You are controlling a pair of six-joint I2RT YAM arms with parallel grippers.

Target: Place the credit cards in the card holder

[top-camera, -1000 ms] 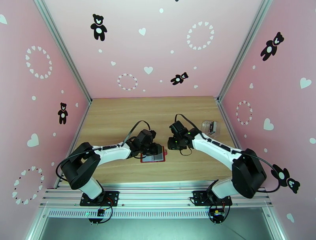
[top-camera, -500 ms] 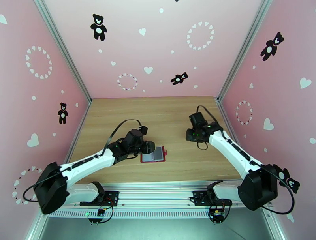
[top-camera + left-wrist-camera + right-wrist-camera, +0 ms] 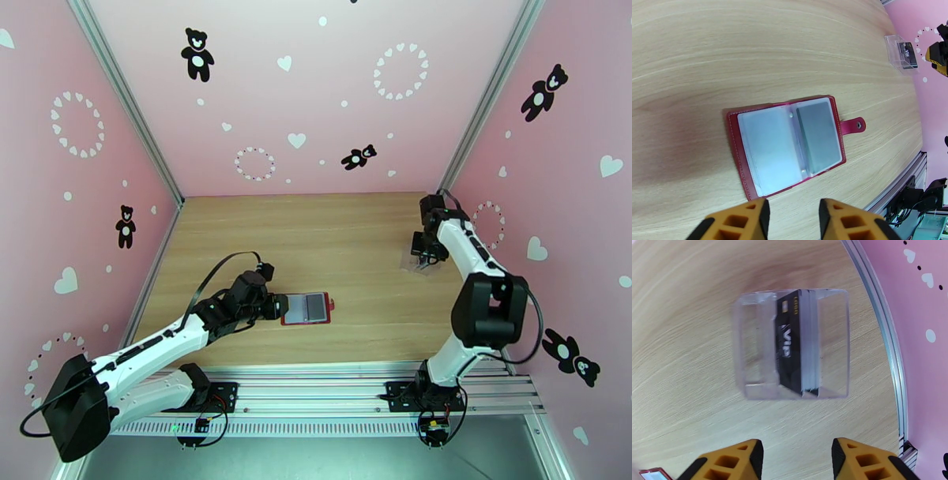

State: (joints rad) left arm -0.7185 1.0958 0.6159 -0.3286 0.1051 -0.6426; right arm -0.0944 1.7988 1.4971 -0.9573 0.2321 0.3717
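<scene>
My right claw (image 3: 794, 451) gapes empty; I'd drop squarely over the cards (image 3: 794, 338) near the desk's (image 3: 683, 319) right edge, pinching one.

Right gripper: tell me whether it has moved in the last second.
Yes. The right gripper swung right, away from the holder, and now hangs above the clear box.

White arms (image 3: 166, 341), black joints (image 3: 79, 403), looping black cables (image 3: 237, 254), yellow gripper fingers (image 3: 738, 221).
</scene>
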